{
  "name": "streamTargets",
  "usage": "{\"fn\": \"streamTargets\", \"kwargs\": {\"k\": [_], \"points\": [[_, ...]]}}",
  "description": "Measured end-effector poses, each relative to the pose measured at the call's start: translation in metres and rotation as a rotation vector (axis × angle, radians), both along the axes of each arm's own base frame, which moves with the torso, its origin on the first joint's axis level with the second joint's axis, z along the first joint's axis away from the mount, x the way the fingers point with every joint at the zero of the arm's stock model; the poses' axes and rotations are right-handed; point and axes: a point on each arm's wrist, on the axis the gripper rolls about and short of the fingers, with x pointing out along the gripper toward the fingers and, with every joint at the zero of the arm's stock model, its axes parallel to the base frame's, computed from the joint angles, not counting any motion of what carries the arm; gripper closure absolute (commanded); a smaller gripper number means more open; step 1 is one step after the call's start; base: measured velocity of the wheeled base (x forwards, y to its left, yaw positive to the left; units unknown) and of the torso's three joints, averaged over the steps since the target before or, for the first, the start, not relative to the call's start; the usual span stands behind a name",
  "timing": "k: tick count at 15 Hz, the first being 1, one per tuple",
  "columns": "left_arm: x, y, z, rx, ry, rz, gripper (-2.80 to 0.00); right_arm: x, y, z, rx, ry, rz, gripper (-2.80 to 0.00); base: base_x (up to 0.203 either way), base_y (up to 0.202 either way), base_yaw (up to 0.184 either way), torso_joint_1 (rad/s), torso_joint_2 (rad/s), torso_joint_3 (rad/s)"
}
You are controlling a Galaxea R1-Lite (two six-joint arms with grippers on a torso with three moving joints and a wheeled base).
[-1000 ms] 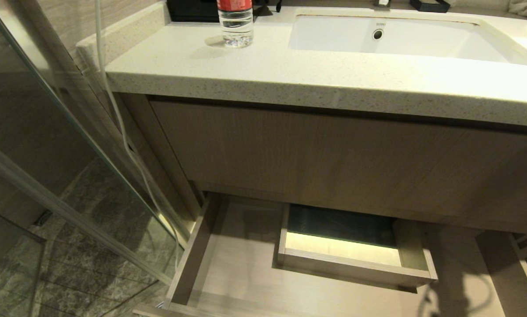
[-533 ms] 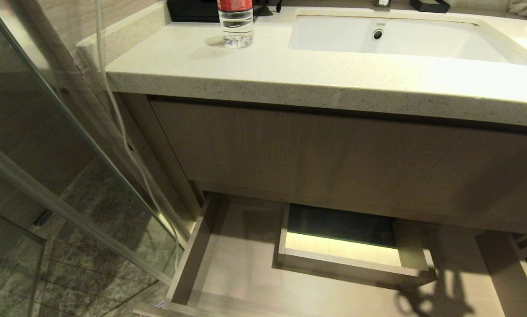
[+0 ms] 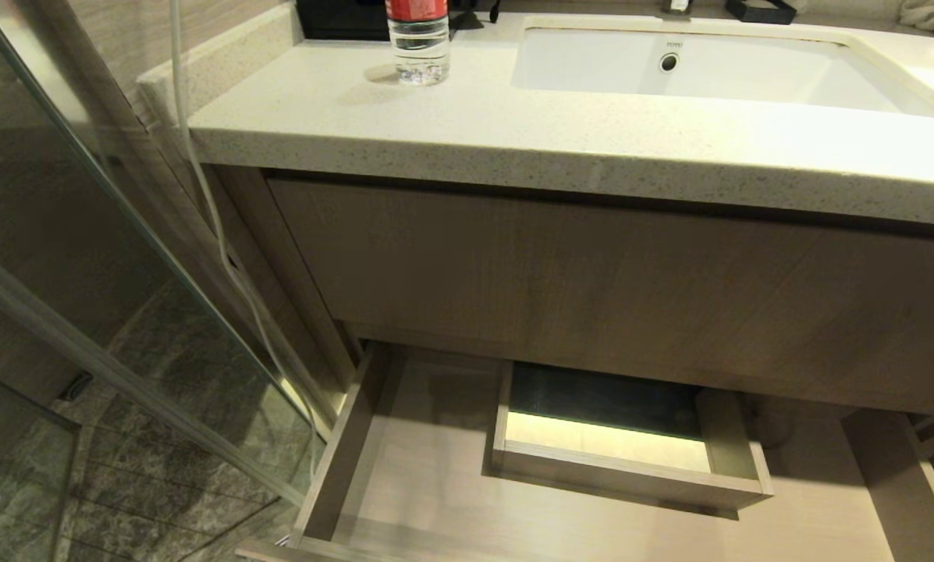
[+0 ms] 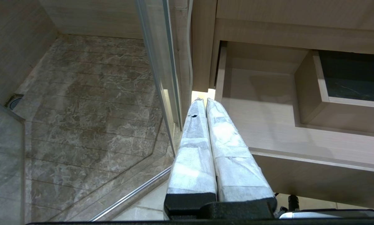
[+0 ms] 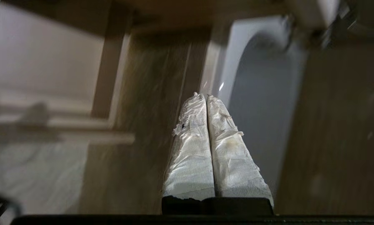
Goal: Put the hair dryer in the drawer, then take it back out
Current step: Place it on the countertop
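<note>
While the drawer [image 3: 404, 484] sits pulled out, our left gripper [image 4: 205, 101] and right gripper [image 5: 205, 96] are both pinched together, empty.

A: Head view, lighting?
B: Bright from above; bench [image 3: 513, 125] and sink [image 3: 693, 66] washed pale, mild glare. Drawer [image 3: 435, 484] shaded under the cabinet; lit strip glowing in its cutout.
A: Wrist views?
B: Left: sharp, evenly lit. Right: dim, heavily motion-blurred, only the right hand [image 5: 204, 95] crisp.

Head view: high, facing down over tabletop [image 3: 467, 133] and open drawer [image 3: 435, 499].
Left wrist: low, near the drawer [image 4: 268, 125]; both share it.
Right wrist: close, blurred.
</note>
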Motion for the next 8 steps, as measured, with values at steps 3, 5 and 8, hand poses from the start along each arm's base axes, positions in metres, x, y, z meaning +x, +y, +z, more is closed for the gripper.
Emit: {"fn": "streamTargets", "kwargs": {"k": [3, 5, 8], "points": [[0.000, 0.000, 0.000, 0.000, 0.000, 0.000, 0.00, 0.008, -0.008, -0.021, 0.176, 0.183, -0.176, 0.00, 0.000, 0.000, 0.000, 0.000, 0.00, 0.000], [0.000, 0.000, 0.000, 0.000, 0.000, 0.000, 0.00, 0.019, -0.016, -0.035, 0.296, 0.309, -0.280, 0.00, 0.000, 0.000, 0.000, 0.000, 0.00, 0.000], [0.000, 0.000, 0.000, 0.000, 0.000, 0.000, 0.00, 0.042, -0.030, -0.058, 0.441, 0.469, -0.388, 0.00, 0.000, 0.000, 0.000, 0.000, 0.00, 0.000]]}}
